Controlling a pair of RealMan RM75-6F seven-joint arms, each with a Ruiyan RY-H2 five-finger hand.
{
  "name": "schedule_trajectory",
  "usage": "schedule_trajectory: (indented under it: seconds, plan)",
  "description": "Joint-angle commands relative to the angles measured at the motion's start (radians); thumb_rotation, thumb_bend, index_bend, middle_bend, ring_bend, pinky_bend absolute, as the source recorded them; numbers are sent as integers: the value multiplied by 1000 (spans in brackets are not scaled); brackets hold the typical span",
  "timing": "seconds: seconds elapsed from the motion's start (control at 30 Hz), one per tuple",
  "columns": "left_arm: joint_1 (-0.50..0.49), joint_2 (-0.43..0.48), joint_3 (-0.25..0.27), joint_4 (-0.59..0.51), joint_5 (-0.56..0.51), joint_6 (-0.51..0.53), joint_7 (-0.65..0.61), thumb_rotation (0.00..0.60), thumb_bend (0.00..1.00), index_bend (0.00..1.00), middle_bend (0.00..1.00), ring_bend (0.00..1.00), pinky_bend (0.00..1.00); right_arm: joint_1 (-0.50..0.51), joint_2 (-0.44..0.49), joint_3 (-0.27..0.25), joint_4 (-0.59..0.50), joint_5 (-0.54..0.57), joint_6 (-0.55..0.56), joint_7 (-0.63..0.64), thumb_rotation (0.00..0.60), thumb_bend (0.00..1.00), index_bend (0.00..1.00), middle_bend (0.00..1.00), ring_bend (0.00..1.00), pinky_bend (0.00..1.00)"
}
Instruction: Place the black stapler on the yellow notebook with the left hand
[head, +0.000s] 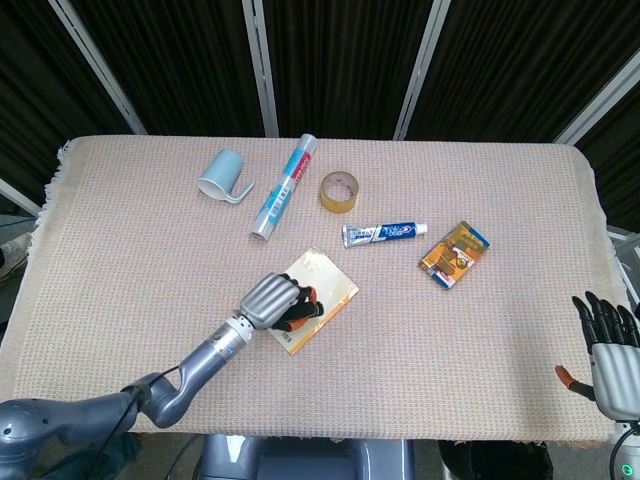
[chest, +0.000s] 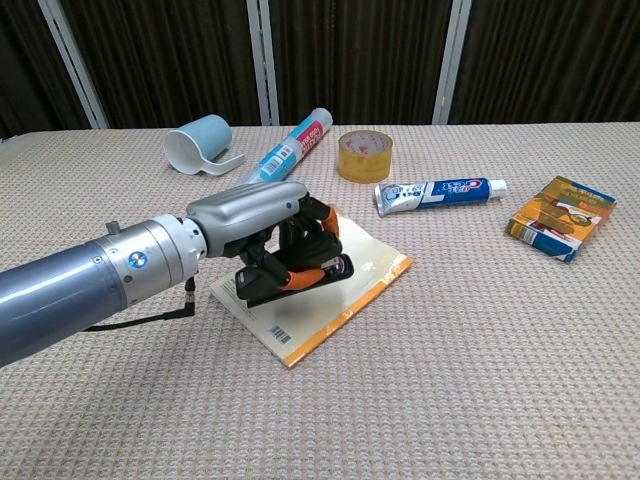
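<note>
My left hand (head: 272, 301) (chest: 282, 241) grips the black stapler (chest: 290, 278), which shows as a dark body under the curled fingers (head: 300, 308). Hand and stapler hang over the yellow notebook (head: 328, 290) (chest: 360, 264), which lies flat near the table's middle. Whether the stapler touches the cover I cannot tell. My right hand (head: 606, 345) rests at the table's front right corner, fingers spread, holding nothing; the chest view does not show it.
At the back stand a light blue cup (head: 222, 175) on its side, a rolled tube (head: 284, 186), a tape roll (head: 339, 190), a toothpaste tube (head: 384, 233) and an orange box (head: 454, 253). The woven table cover (head: 480, 330) ends at a front edge.
</note>
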Motion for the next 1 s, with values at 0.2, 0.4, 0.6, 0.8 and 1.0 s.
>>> schedule_trajectory:
  seconds: [0.2,0.4,0.6,0.8,1.0]
  plan:
    - [-22,-38,-3,87,-48,-26,0,600,410,503,611,511,452,2,6,6,3,8,-4,10,600,115,0,0,0,0]
    - [-26,-52,5,133,-56,-11,10,600,341,338,463,417,401,5,1,9,3,20,-11,-3,600,114,0,0,0,0]
    - [-27,-68,3,148,-64,15,0,600,226,22,190,157,207,5,-2,8,1,20,-10,-14,600,115,0,0,0,0]
    - [-11,-35,17,93,-36,78,-12,600,167,0,0,0,149,6,-2,9,0,25,-14,-18,600,115,0,0,0,0]
    - [72,127,83,-96,26,202,66,575,160,0,0,0,99,7,-9,8,0,26,-15,-34,600,115,0,0,0,0]
